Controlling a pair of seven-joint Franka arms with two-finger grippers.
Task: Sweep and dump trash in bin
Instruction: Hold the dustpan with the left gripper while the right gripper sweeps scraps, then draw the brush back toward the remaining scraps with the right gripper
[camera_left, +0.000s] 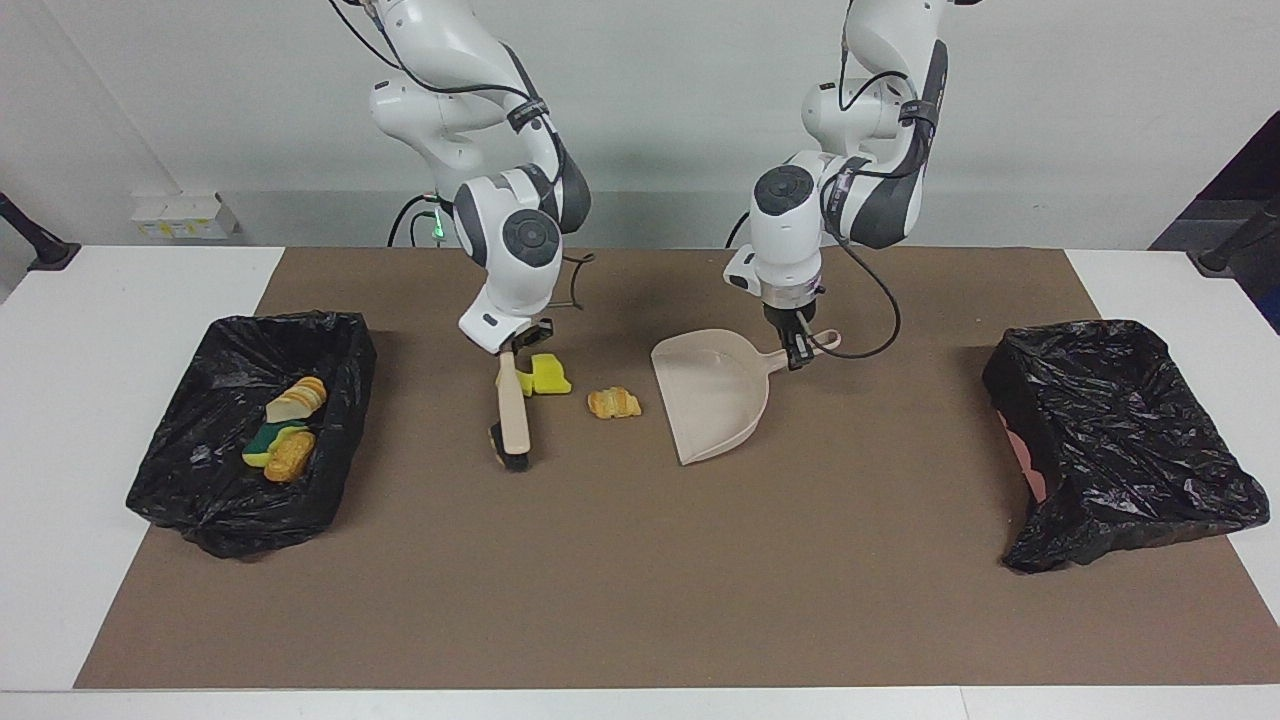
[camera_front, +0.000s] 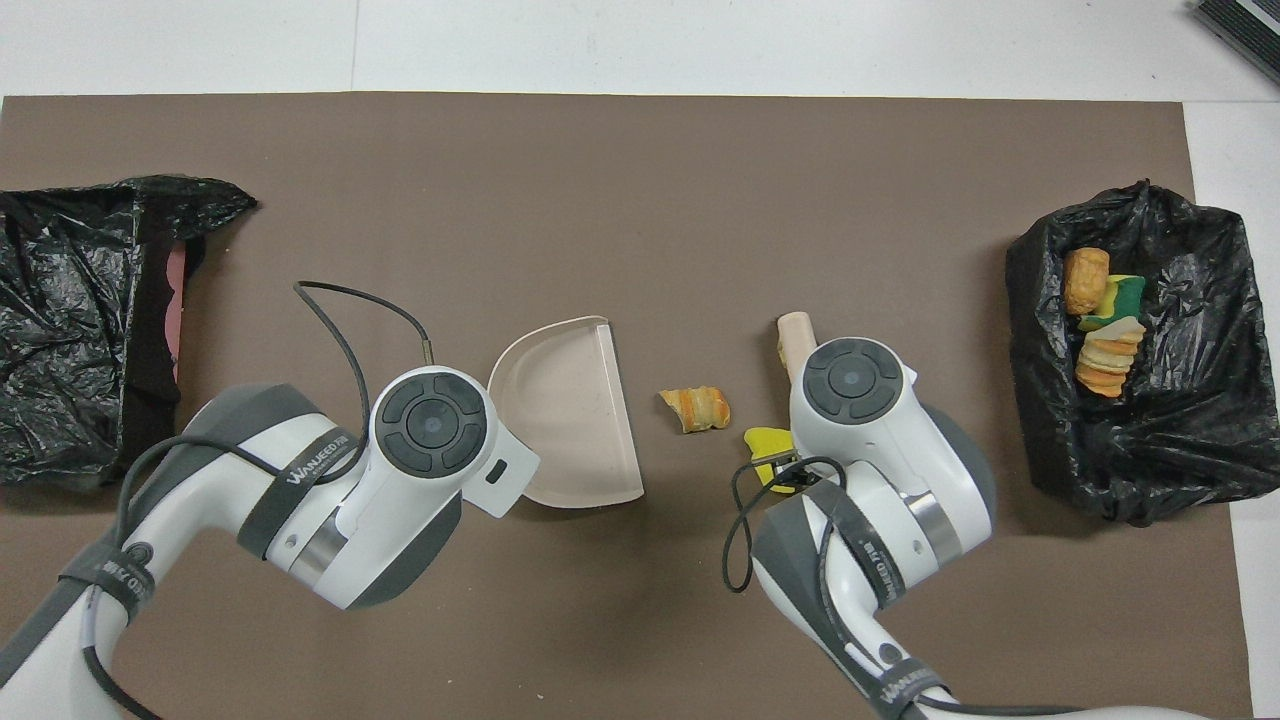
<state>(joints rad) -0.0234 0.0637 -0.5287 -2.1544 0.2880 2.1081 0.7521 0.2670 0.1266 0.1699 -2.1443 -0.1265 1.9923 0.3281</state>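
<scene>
My right gripper (camera_left: 516, 346) is shut on the handle of a beige brush (camera_left: 514, 412) whose dark bristles rest on the mat. Two yellow sponge bits of trash (camera_left: 548, 375) lie against the brush on the side toward the dustpan; in the overhead view only one yellow bit (camera_front: 762, 441) shows past the wrist. A striped bread piece (camera_left: 614, 403) lies between brush and dustpan. My left gripper (camera_left: 798, 352) is shut on the handle of the beige dustpan (camera_left: 712, 395), whose mouth faces the trash. Both grippers are hidden under their wrists in the overhead view.
A black-lined bin (camera_left: 330, 350) at the right arm's end of the table holds several trash pieces (camera_left: 285, 432). A second black-lined bin (camera_left: 1120, 430) stands at the left arm's end. A brown mat (camera_left: 640, 580) covers the table.
</scene>
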